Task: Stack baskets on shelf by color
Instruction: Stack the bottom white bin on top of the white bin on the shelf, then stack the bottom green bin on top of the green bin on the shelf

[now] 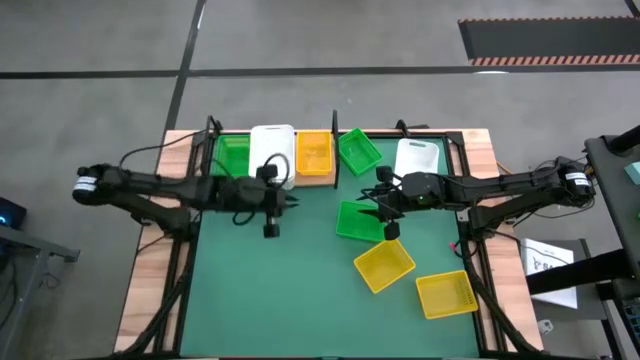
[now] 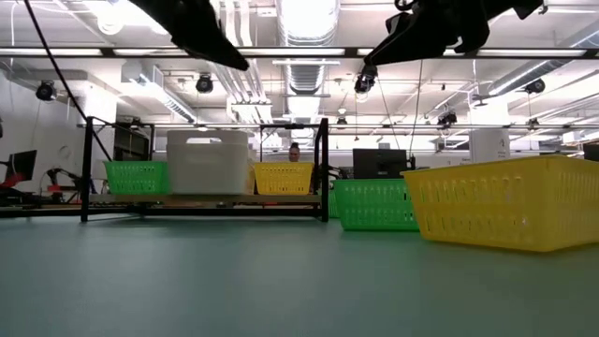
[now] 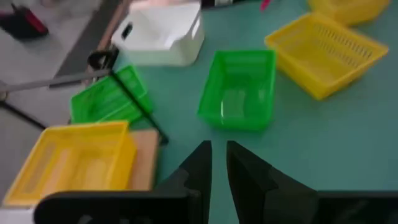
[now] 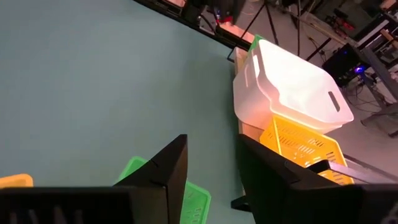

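Both hands point(image 1: 292, 203) point(image 1: 371, 208) above mat, empty

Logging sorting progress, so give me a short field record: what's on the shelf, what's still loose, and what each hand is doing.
shelf: green basket, white basket, yellow basket, side by side
off shelf: five loose baskets, two green, one white, two yellow
left hand: empty, in front of shelf
right hand: open, empty, above loose green basket
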{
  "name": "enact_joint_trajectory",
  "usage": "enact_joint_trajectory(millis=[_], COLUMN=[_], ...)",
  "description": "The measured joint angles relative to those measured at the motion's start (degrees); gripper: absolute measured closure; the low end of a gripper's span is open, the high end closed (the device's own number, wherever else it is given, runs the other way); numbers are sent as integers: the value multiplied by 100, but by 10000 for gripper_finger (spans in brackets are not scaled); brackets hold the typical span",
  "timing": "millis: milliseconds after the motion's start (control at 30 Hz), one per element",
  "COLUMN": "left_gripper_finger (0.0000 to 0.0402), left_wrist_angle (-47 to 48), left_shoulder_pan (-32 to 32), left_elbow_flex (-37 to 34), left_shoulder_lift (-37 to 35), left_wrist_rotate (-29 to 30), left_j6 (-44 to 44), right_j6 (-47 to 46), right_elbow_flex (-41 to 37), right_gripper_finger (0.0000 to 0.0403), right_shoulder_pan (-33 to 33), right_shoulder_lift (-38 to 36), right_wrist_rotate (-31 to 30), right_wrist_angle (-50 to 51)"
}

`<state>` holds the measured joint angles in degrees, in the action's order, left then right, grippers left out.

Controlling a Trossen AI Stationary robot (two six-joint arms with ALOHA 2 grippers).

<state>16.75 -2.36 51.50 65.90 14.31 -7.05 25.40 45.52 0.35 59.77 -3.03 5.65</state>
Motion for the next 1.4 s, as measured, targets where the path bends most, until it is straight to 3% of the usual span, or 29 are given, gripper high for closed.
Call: enact_joint_trajectory(millis=[133,300,400,933,1200,1400], left_gripper_finger=[375,375,375,376,376,376], left_wrist_angle=[-1111,-1179,-1136,-1133,-1386,-2459], left_shoulder_pan=[-145,32,236,742,500,20], left_elbow_flex=[-871,-1432,-1548,-1549,-1549,-1549], left_shoulder_lift=[-4,105,103,103,-165,-213], left_wrist_rotate=[772,1828,2011,2018,1346,775], left_j6=[81,372,511,477,528,477], right_j6=[5,14,14,34,37,85], right_elbow_flex=[0,0,-2,-2,-7,-9], right_gripper_finger=[284,295,302,334,335,335], right_shoulder_pan=[1,0,-1,1,0,-1], right_shoulder_lift=[0,0,0,0,0,0], right_wrist_rotate=[2,1,0,2,2,6], right_wrist_angle=[-6,-6,-6,7,7,2])
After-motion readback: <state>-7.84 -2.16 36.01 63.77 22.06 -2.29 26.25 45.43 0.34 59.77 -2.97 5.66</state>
